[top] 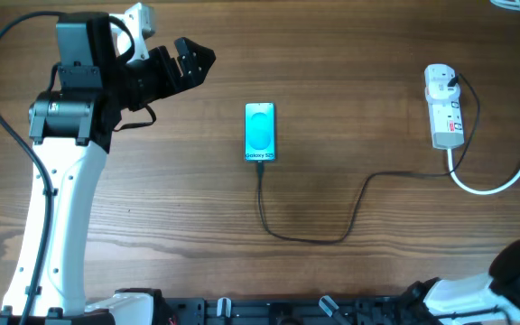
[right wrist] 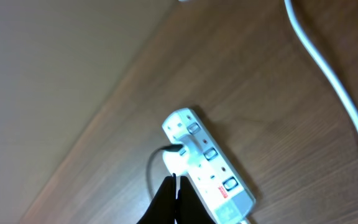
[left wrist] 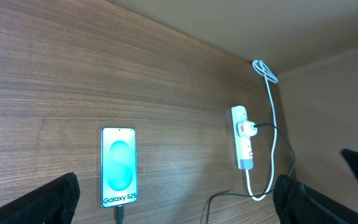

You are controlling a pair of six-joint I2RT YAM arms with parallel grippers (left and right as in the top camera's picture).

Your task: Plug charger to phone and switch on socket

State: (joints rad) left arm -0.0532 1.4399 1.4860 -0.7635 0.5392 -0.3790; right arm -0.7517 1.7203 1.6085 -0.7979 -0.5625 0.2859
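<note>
The phone [top: 260, 132] lies flat mid-table with its turquoise screen lit; it also shows in the left wrist view [left wrist: 119, 166]. The charger [top: 346, 236], a thin black cable, has its tip in the phone's near end [left wrist: 120, 215] and loops right to a white plug in the socket [top: 443, 106]. The socket is a white power strip at the right, also seen in the right wrist view [right wrist: 209, 167]. My left gripper [top: 192, 59] is open and empty, left of the phone [left wrist: 176, 190]. My right gripper [right wrist: 174, 186] is shut and empty, off to the right of the socket.
The socket's thick white lead [top: 504, 185] curves off the right edge and coils at the far corner [left wrist: 265, 68]. The right arm's body [top: 517, 275] fills the bottom right corner. The wooden table edge [right wrist: 92, 118] runs close behind the socket.
</note>
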